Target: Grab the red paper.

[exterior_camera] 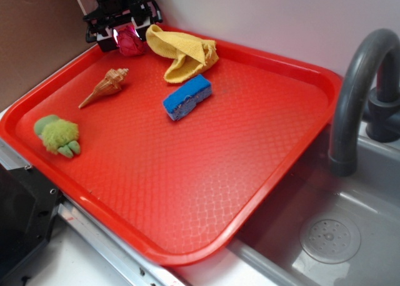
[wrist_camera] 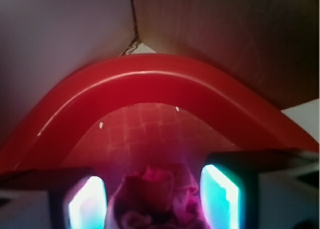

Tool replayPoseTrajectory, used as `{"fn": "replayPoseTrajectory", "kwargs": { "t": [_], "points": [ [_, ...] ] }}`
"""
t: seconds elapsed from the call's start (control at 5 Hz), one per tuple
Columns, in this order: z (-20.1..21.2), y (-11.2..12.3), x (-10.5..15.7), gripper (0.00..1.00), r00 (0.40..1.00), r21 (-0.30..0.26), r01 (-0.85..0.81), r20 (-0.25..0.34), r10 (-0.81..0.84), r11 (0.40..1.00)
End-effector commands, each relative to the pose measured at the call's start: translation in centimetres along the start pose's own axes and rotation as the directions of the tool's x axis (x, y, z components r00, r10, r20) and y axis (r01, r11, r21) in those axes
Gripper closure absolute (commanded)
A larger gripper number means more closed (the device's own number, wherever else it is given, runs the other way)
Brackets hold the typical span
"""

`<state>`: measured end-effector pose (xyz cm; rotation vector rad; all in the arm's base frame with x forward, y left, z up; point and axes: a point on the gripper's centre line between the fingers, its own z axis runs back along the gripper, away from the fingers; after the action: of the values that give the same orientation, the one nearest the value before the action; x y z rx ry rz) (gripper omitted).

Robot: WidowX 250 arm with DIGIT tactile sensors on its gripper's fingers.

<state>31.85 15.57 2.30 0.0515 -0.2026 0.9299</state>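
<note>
The red paper point(exterior_camera: 131, 44), a small dark crimson crumpled ball, lies in the far left corner of the bright red tray point(exterior_camera: 187, 192). My gripper point(exterior_camera: 128, 39) is lowered over it with a finger on each side. In the wrist view the paper point(wrist_camera: 155, 189) sits between the two lit pads point(wrist_camera: 87, 204), with thin gaps on both sides. The gripper point(wrist_camera: 154, 201) is open around it. The tray's curved rim point(wrist_camera: 150, 84) lies just beyond the paper.
A yellow cloth point(exterior_camera: 184, 55) lies right beside the paper. A blue sponge point(exterior_camera: 187, 97), a tan shell point(exterior_camera: 106, 86) and a green plush toy point(exterior_camera: 59, 135) also lie on the tray. A grey sink point(exterior_camera: 331, 236) with faucet point(exterior_camera: 362, 92) is at the right. Walls close in behind the corner.
</note>
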Motion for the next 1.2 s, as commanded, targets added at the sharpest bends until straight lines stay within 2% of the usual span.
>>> {"fn": "replayPoseTrajectory", "kwargs": {
  "t": [0.0,0.2,0.4,0.8,1.0],
  "points": [
    [4.9,0.4,0.3,1.0,1.0,0.057,0.005,0.014,-0.005,0.998],
    [9.1,-0.5,-0.9,1.0,0.994,0.055,0.107,-0.011,-0.106,0.993],
    [12.2,-1.0,-3.1,1.0,0.968,-0.016,0.221,-0.117,-0.221,0.975],
    [18.0,-0.3,-7.6,1.0,0.908,-0.138,0.375,-0.145,-0.393,0.917],
    [21.3,0.8,-10.3,1.0,0.87,-0.196,0.46,-0.093,-0.484,0.866]
  ]
}}
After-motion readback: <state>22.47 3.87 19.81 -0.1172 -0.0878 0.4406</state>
